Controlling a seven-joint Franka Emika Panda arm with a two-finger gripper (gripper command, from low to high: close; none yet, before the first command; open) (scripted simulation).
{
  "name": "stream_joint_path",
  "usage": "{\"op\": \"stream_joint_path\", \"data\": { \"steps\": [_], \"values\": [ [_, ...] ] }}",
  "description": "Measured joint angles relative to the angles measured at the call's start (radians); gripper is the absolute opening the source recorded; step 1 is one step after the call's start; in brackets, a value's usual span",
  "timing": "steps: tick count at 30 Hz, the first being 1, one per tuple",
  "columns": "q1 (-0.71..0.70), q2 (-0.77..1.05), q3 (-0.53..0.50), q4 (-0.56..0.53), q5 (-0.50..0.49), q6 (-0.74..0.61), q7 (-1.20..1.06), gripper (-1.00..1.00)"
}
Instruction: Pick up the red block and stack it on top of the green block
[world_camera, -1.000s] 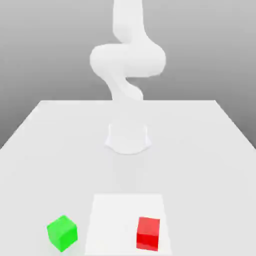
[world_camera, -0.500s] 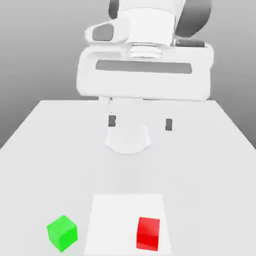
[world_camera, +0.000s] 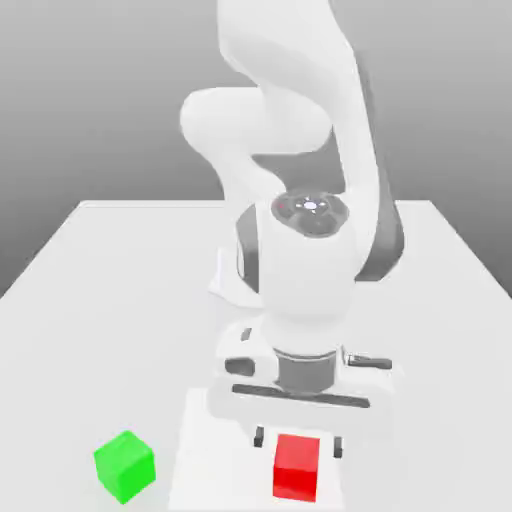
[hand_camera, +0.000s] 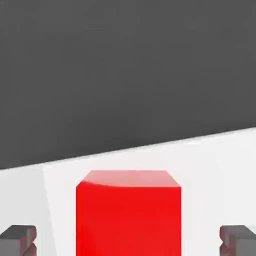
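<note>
Hovering, claw spread and empty, over the red block.
The pale table carries everything; the white arm bends over it; a white square lies under red; green sits apart, toward the exterior view's left.

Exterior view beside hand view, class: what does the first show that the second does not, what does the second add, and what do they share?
The exterior view gives the green block, the arm's white links and its base.

The hand view adds a reddish tint on the fingertips' facing sides.

Both share the red block, the open hand with a fingertip to either side of that block, the pale square under it, and the table.
</note>
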Motion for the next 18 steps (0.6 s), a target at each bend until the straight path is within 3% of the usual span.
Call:
{"op": "stream_joint_path", "data": {
  "steps": [6, 12, 18],
  "values": [
    [0.002, 0.011, -0.003, 0.002, -0.005, 0.010, 0.004, -1.00],
    [-0.026, -0.158, 0.035, -0.025, 0.053, -0.132, -0.042, -1.00],
    [-0.119, -0.198, -0.007, -0.018, 0.059, -0.186, -0.235, -1.00]
  ]
}}
